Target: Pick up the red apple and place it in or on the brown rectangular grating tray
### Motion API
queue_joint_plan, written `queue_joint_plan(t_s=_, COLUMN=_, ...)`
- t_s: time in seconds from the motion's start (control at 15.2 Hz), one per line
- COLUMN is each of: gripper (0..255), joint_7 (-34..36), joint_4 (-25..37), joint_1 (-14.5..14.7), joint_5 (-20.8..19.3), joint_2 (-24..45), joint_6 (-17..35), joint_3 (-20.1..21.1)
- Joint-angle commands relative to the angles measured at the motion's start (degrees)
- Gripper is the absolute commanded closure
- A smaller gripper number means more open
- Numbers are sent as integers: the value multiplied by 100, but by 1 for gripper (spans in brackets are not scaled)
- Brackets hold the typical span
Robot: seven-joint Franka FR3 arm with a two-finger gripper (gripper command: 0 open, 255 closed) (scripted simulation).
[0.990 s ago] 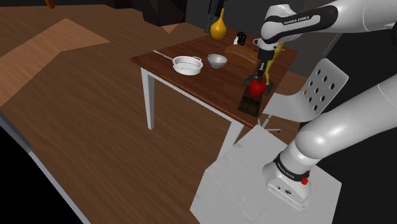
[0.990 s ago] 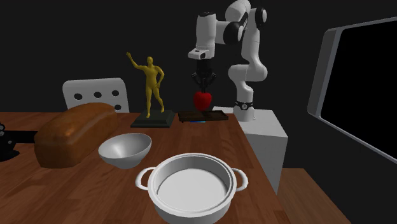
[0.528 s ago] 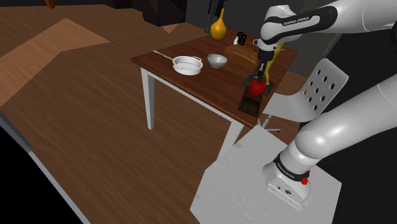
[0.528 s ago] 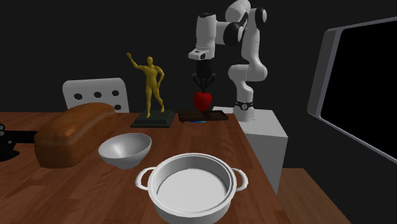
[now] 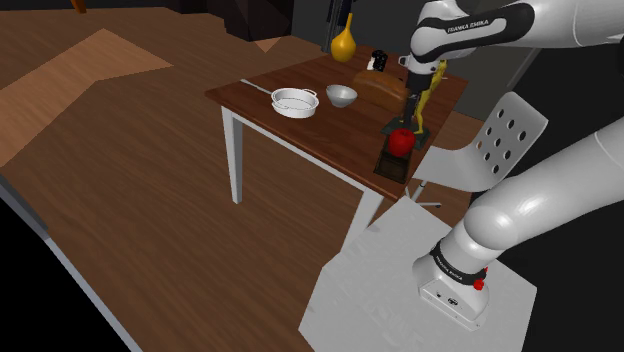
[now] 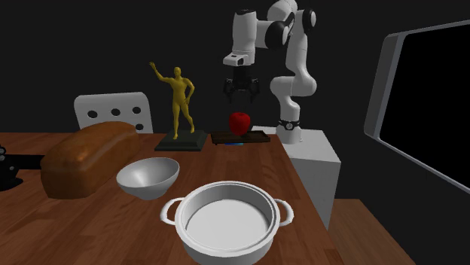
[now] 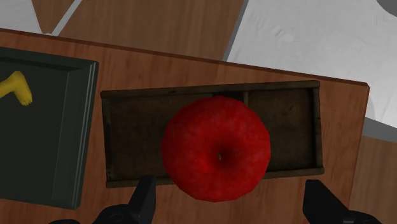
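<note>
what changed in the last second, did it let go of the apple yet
Yes. The end effector opened, let go of the red apple and rose clear of it. The apple dropped a little and now sits on the brown tray, with the open fingers above it. The tray, yellow figurine, bread loaf, bowl and pot stayed put.

"FRANKA EMIKA" in white letters can be read on the arm's dark joint band in the shoulder view.

apple: smooth, slight sheen; tray: rough dark wood; table: polished wood
</note>
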Motion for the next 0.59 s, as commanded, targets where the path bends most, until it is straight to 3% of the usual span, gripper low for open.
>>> queue_joint_plan(t_s=0.0, gripper=0, joint_7=-22, joint_4=287, joint_1=18, joint_5=28, joint_2=-40, joint_6=-333, joint_3=37)
queue_joint_plan(t_s=0.53, gripper=0, joint_7=-27, joint_4=430, joint_1=30, joint_5=44, joint_2=-47, joint_6=-485, joint_3=58)
